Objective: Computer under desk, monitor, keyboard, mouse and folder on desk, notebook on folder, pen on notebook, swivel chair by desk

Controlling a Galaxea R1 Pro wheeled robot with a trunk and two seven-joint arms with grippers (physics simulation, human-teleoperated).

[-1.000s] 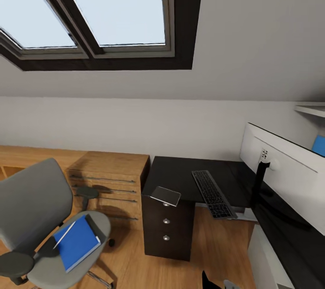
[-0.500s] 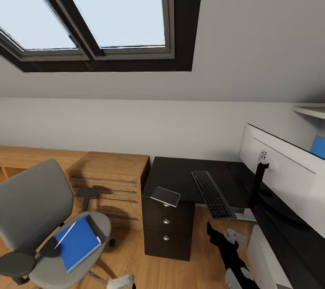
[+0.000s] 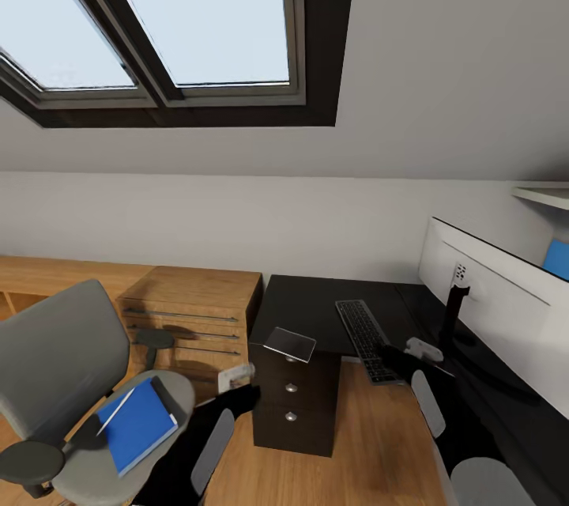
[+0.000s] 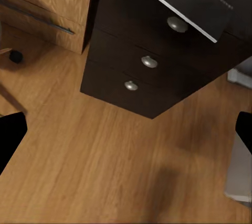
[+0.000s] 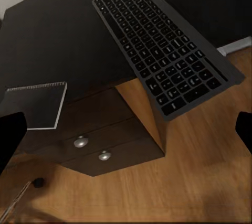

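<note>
One keyboard point(image 5: 165, 51), keys' lettering illegible

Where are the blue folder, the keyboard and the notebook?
folder point(image 3: 136, 424), head view, middle of its blue cover.
keyboard point(image 5: 165, 53), right wrist view, middle of its key field.
notebook point(image 3: 290, 343), head view, middle of its glossy cover.
</note>
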